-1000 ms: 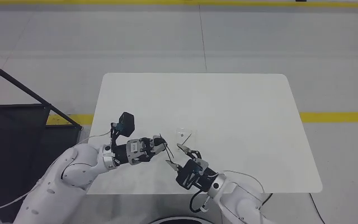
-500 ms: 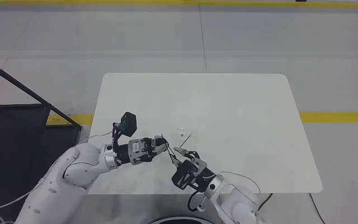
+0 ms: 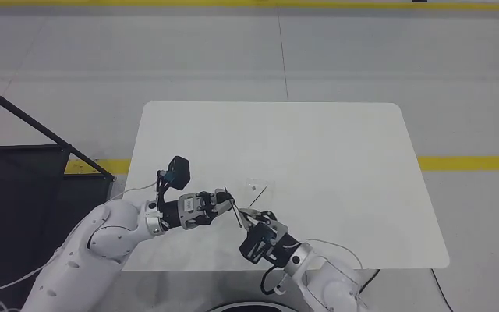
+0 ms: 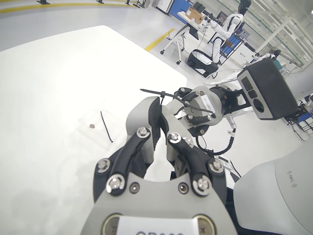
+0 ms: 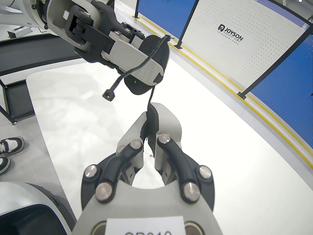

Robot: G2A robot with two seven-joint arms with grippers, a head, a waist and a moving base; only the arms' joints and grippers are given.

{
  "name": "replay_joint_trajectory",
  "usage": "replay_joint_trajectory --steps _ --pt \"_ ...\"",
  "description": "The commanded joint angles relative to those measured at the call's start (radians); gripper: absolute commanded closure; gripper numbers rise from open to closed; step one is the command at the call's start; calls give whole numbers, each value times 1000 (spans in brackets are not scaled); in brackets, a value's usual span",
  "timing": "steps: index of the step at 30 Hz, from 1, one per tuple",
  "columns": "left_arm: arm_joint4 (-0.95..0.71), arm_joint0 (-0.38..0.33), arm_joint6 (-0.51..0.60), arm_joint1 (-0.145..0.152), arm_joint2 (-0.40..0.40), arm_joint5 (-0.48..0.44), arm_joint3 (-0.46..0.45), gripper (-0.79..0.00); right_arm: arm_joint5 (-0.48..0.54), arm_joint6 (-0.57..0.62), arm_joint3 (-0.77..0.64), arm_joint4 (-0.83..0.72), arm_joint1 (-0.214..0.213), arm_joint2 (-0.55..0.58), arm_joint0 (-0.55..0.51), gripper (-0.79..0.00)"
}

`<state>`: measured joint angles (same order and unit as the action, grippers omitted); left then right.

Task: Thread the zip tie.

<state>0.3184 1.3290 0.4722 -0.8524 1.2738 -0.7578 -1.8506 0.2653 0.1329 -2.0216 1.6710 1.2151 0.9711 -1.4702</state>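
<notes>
A thin black zip tie (image 5: 137, 68) hangs in the air between both grippers, above the near part of the white table (image 3: 327, 148). My left gripper (image 4: 159, 108) is shut on the strap, and another zip tie, threaded through the first one's head, bends over its fingers. That other tie's square head (image 5: 108, 95) dangles free below the left gripper (image 5: 151, 67). My right gripper (image 5: 150, 113) sits just beneath it, shut on the first tie's other end. Seen from above, the left gripper (image 3: 232, 210) and the right gripper (image 3: 245, 217) nearly touch.
A small clear bag (image 4: 93, 133) lies flat on the table just beyond the grippers, with a third black zip tie (image 4: 105, 127) on it. From above, the bag (image 3: 256, 186) is close to the grippers. A black frame (image 3: 31, 156) stands off the table's left side.
The right gripper stood open a second ago. It has moved in toward the left gripper and shut on the zip tie's end. The left gripper stayed still.
</notes>
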Motion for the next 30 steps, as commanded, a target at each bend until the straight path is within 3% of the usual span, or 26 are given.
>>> replay_joint_trajectory --steps 1,10,20,30 --pt "-4 2 4 0 3 -1 1 -34 16 -9 5 -24 -1 12 0 0" --pt "-25 14 23 3 26 -26 9 -154 78 -42 18 -108 -7 59 -3 0" --pt "-58 35 39 7 54 -63 40 -157 204 -86 49 -236 -16 112 -1 0" --pt "-298 35 96 17 64 -171 98 -151 567 -98 188 -495 -32 157 92 0"
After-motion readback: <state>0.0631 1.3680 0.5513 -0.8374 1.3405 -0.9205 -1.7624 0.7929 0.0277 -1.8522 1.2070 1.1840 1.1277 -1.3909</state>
